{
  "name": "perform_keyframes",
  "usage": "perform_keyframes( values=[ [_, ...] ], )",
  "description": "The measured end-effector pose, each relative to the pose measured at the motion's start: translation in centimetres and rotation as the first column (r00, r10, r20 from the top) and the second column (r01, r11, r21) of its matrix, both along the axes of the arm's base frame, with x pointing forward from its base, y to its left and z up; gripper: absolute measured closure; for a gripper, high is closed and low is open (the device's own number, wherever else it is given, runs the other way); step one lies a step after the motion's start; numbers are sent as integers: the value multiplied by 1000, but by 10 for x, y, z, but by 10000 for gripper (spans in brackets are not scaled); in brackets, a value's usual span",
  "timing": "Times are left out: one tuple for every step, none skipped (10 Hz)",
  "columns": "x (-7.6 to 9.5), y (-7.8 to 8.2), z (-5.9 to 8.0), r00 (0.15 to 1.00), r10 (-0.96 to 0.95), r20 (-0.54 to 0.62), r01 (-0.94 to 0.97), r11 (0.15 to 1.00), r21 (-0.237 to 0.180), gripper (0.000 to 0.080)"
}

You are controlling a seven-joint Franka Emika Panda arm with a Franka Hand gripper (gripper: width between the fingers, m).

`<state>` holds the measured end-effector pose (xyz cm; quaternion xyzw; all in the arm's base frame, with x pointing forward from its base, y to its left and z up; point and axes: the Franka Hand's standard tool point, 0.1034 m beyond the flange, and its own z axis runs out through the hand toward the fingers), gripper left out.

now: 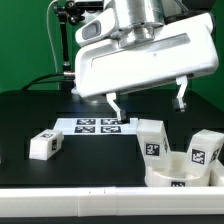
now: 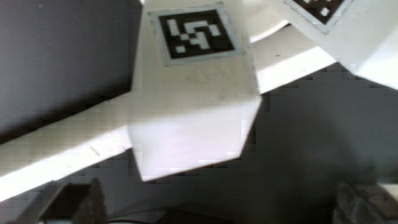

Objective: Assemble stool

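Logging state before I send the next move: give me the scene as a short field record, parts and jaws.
gripper: raised, jaws open, holding nothing
seat: exterior view's lower right
leg one: upright at the seat, seating unclear
leg two: upright at the seat, exterior view's far right
leg three: lying alone, exterior view's left
marker board: flat, tags up

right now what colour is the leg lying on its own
White leg, black-and-white tag; best in exterior view.
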<state>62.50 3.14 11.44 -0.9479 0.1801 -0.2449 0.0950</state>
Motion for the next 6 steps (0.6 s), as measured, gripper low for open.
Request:
perform_keyframes(
  values=[
    [-1, 0, -1, 1000, 9, -5, -9, 1000, -2, 151],
    [-1, -2, -3, 999, 37, -24, -38, 999, -9, 151],
    [-1, -4, -3, 998, 56, -27, -57, 998, -17, 151],
    [-4, -1, -8, 991, 88, -102, -87, 996, 17, 151],
    [-3, 2, -9, 979, 113, -172, -104, 993, 61, 151],
    [-3, 3, -9, 968, 129, -217, -112, 990, 89, 151]
  ],
)
